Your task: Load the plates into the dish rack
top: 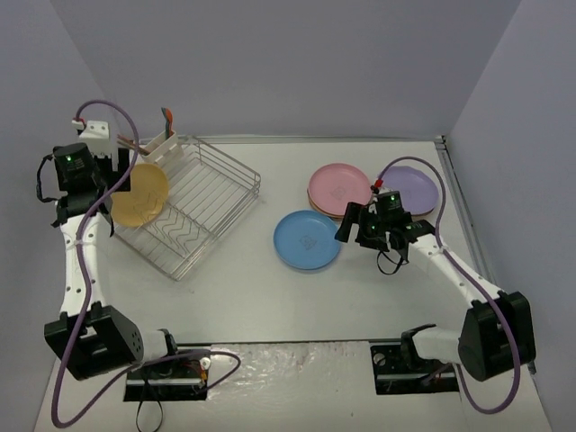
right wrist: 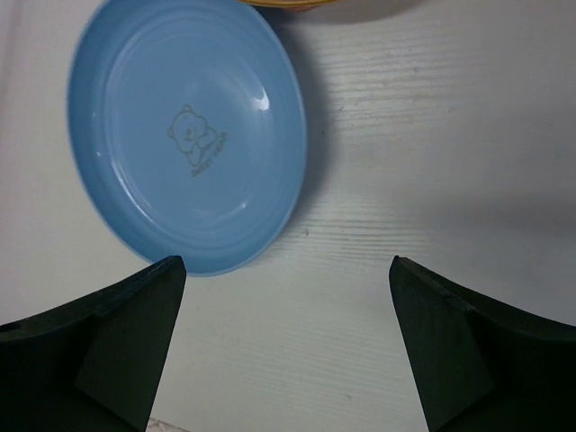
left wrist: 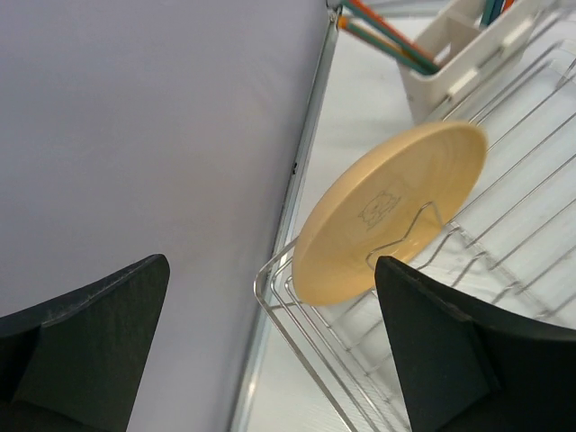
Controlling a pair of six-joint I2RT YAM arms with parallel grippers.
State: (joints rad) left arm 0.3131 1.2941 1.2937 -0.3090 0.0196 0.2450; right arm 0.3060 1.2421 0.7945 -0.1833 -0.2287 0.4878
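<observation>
Left gripper [left wrist: 270, 268]: at the far left of the white table [top: 270, 306], close to the grey side wall, fingers spread wide with nothing between them. Just off its fingertips, the round pastel yellow plate [left wrist: 387, 216] stands on edge at the left end of the rectangular silver wire dish rack [top: 193, 211]. It is tilted, its lower rim is down among the wavy base wires, and one wire loop crosses its printed face. No contact between gripper and plate in the left wrist view. The rack sits skewed on the table and holds only this plate. A white plastic utensil caddy [left wrist: 454, 54] is clipped at its far left corner, with orange and teal handles [left wrist: 387, 34] sticking out. Right of the rack, apart from it, a round pastel blue plate [right wrist: 189, 135] lies flat on the table, a small bear print at its centre. Beyond it, a round pastel pink plate [top: 339, 186] lies flat; a yellow-orange rim peeks out beneath its near edge. Right gripper [right wrist: 286, 263]: hovers over bare table just right of the blue plate, fingers well apart, holding nothing. Farthest right, a round pastel purple plate [top: 412, 186] lies flat, beside the pink one.
</observation>
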